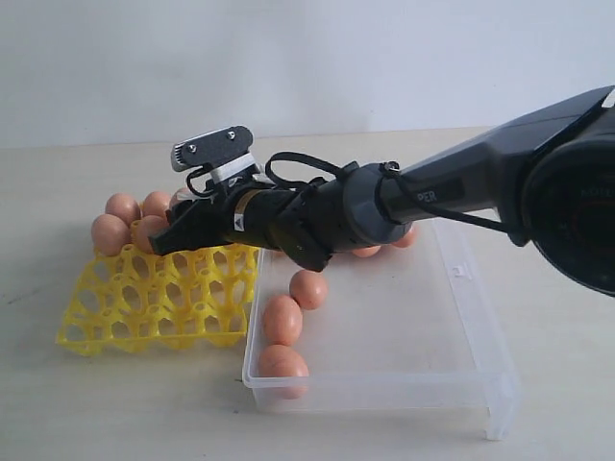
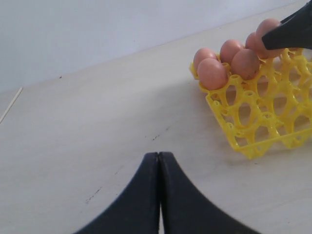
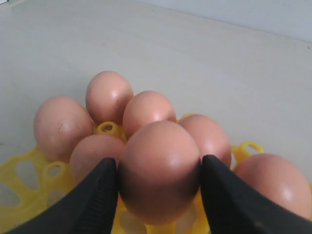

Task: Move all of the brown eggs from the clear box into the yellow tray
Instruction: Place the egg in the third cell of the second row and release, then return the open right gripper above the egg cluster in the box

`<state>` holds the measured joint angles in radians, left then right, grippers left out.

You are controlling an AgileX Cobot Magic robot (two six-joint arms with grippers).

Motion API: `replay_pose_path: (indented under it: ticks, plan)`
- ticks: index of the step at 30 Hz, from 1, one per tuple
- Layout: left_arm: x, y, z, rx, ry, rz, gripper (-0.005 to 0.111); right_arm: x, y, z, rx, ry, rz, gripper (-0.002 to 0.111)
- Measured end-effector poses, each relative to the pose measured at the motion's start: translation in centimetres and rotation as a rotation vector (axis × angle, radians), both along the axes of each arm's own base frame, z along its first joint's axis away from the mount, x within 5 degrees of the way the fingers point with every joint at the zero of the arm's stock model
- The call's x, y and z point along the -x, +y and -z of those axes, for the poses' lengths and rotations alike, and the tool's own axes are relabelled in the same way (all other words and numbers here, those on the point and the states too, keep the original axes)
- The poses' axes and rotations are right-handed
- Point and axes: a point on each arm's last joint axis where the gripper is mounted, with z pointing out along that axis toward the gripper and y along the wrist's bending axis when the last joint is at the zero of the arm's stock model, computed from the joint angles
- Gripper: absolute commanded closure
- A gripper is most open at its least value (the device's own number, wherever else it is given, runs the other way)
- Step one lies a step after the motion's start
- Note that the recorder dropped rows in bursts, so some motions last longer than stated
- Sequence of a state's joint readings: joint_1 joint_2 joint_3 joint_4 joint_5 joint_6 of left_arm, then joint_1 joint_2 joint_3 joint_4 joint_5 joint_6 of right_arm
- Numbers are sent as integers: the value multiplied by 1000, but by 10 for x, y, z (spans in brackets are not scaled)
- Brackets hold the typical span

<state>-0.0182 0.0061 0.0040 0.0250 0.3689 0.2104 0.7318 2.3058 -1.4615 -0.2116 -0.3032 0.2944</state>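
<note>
My right pincer point(image 3: 158, 168) was closed on a brown egg point(image 3: 160, 141). One black finger pressed each side of the shell, so the jaws stood about an egg's width apart. The right arm point(image 1: 452, 182) reached across from the right side of the bench point(image 1: 144, 413) to the far-left corner of the yellow tray point(image 1: 154, 307). I held the egg over the tray there, but I could not tell whether it was already in a cup or just above one.

Through the right wrist camera I counted six more brown eggs point(image 3: 108, 96) packed close around the held one, on that same corner of the tray. The tray's near rows of cups were bare yellow.

The tray lay toward the left side of the bench. The clear box point(image 1: 384, 396) sat just beside it on the right, and their edges seemed to meet. Three eggs point(image 1: 282, 319) lay in a line along the box's left wall, running toward its near-left corner. At least two more showed partly from behind the arm, along the far wall.

My left pincer point(image 2: 159, 155) was fully closed, its two fingers pressed flat together with nothing between them. It hung over bare bench, well apart from the tray, which its camera saw off to one side.
</note>
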Motion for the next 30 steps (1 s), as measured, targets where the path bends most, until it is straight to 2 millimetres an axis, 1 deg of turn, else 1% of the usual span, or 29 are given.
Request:
replay_pose_path:
  ticks: [1,2,3,4,9,10,11,12,13,14,15,16,17,18,19,20,21,23,26,28,30]
  plan:
    - [0,0,0,0,0,0,107,0,0,1,0,3,1,68]
    - [0,0,0,0,0,0,107,0,0,1,-1,4,2,59]
    - [0,0,0,0,0,0,107,0,0,1,-1,4,2,55]
    - [0,0,0,0,0,0,107,0,0,1,-1,4,2,48]
    - [0,0,0,0,0,0,107,1,-3,6,54,48,12,46]
    - [0,0,0,0,0,0,107,2,-4,3,63,55,15,46]
    - [0,0,0,0,0,0,107,3,-7,-7,95,72,23,46]
    - [0,0,0,0,0,0,107,5,-10,-21,121,84,34,48]
    - [0,0,0,0,0,0,107,8,-15,-40,161,109,51,49]
    - [0,0,0,0,0,0,107,13,-23,-67,197,120,67,50]
    - [0,0,0,0,0,0,107,20,-32,-88,263,134,73,51]
    - [0,0,0,0,0,0,107,27,-43,-106,357,149,65,52]
    - [0,0,0,0,0,0,107,35,-54,-116,478,166,35,55]
    - [0,0,0,0,0,0,107,42,-63,-119,639,165,-40,56]
    - [0,0,0,0,0,0,107,45,-69,-118,755,156,-114,57]
    - [0,0,0,0,0,0,107,47,-73,-115,850,137,-190,58]
    - [0,0,0,0,0,0,107,50,-76,-110,964,100,-311,59]
    - [0,0,0,0,0,0,107,52,-79,-103,1072,32,-469,60]
    - [0,0,0,0,0,0,107,54,-77,-96,1132,-93,-638,60]
    - [0,0,0,0,0,0,107,52,-73,-93,1145,-184,-704,60]
    - [0,0,0,0,0,0,107,49,-68,-90,1143,-248,-729,60]
